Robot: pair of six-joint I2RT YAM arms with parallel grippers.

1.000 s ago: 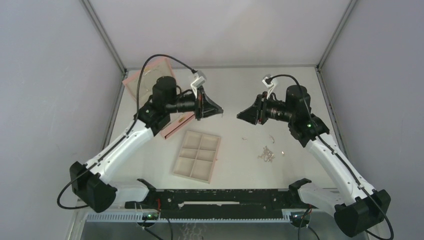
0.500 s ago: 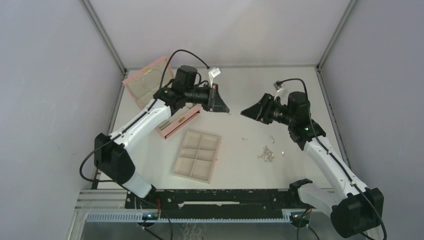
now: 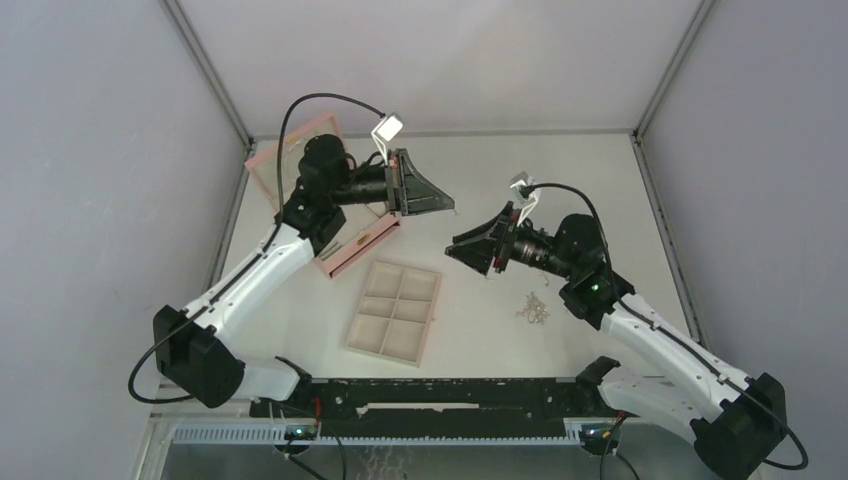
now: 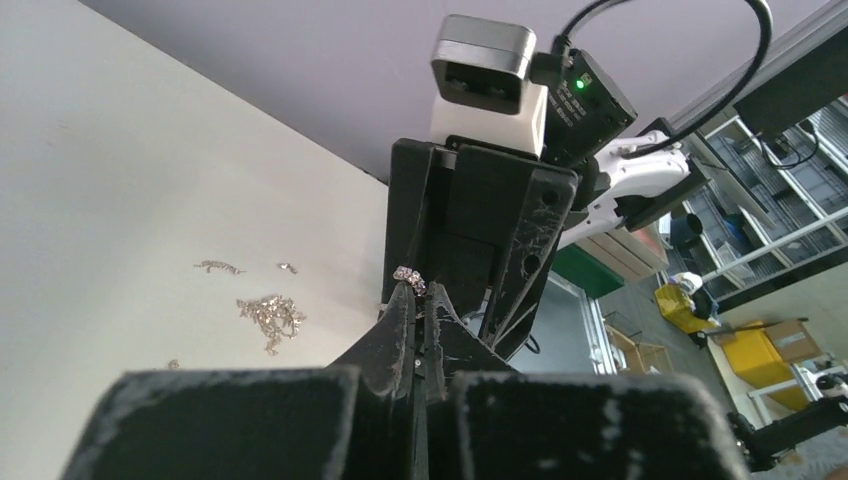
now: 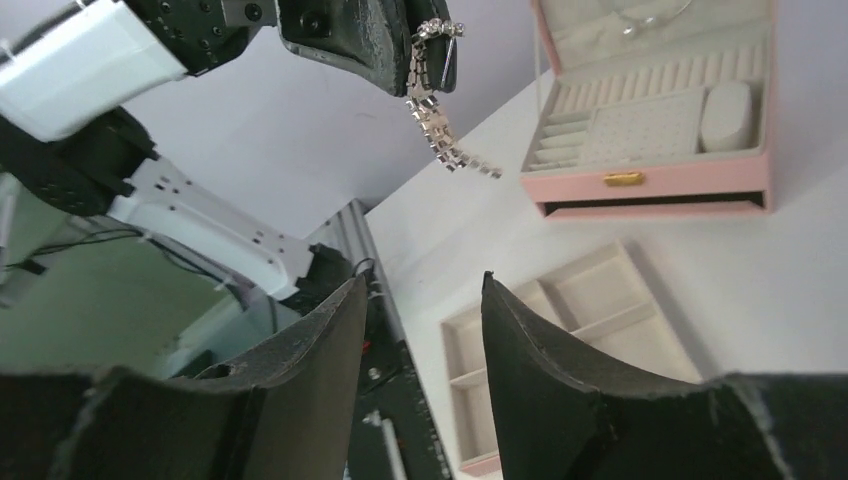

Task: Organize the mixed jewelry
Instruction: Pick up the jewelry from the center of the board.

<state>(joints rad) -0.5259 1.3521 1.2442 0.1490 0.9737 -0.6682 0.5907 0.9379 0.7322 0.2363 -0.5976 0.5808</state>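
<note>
tray (image 3: 412, 285): beige, six compartments; flat on the table (image 3: 560, 180), lower centre of the overhead view
loose pile (image 3: 532, 310): silver jewelry heaped on the table, right of the tray and well apart from it; sits left of the right forearm in the overhead view; lower left of the left wrist view
small bits (image 4: 220, 266): a couple of stray silver pieces just above the pile in the left wrist view; too small to name
right gripper (image 5: 422, 285): fingers spread with nothing between them; raised over the table, centre of the overhead view, tips aimed toward the left gripper
left gripper (image 3: 450, 207): pinched tight on a chain piece (image 5: 438, 125); raised, tip close to the right gripper's, not touching
chain piece: silver links; hangs from the left fingertips, upper centre of the right wrist view
pink box (image 3: 345, 250): lid up, upper left of the overhead view, behind the tray; a thin chain lies in the lid
</note>
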